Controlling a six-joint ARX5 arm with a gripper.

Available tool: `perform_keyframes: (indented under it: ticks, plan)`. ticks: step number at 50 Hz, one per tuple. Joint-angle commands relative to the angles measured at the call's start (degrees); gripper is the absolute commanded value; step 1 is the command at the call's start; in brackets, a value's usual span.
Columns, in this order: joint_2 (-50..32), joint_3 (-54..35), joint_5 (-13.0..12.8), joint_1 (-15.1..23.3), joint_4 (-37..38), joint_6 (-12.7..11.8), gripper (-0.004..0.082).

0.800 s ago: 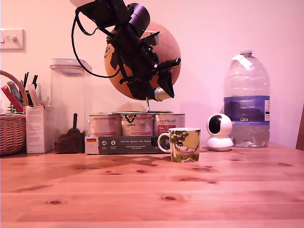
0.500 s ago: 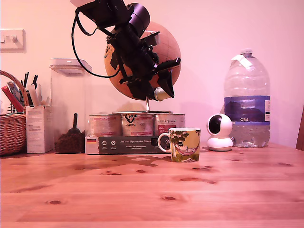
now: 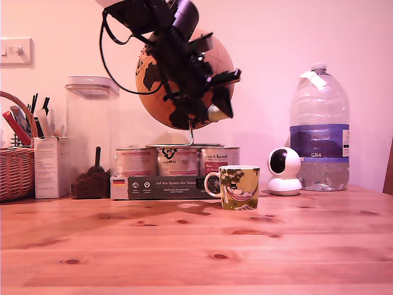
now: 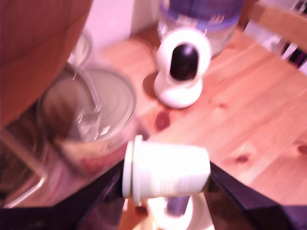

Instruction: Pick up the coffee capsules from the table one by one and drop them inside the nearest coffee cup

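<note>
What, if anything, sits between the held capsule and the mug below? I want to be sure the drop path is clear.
Nothing visible does. The gripper holds the coffee capsule in open air above the coffee cup, roughly over its handle side. The globe and tins stand behind that gap.

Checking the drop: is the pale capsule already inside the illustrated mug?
No, the pale whitish capsule sits clamped between the dark fingers, above the illustrated ceramic mug.

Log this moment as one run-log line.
gripper: shut on coffee capsule | height: above coffee cup | capsule: not dropped yet
</note>
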Motion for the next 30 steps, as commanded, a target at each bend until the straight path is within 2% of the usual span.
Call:
perform_keyframes:
  ticks: [1, 20, 30]
  plan:
    - [-0.48, -1.55, -0.17, -0.39, 1.86, 0.66, 0.0357]
    - [-0.48, -8.83, -0.44, -2.56, 14.97, 0.63, 0.0357]
    - [-0.48, -12.22, -1.70, -3.30, 20.28, 0.63, 0.0357]
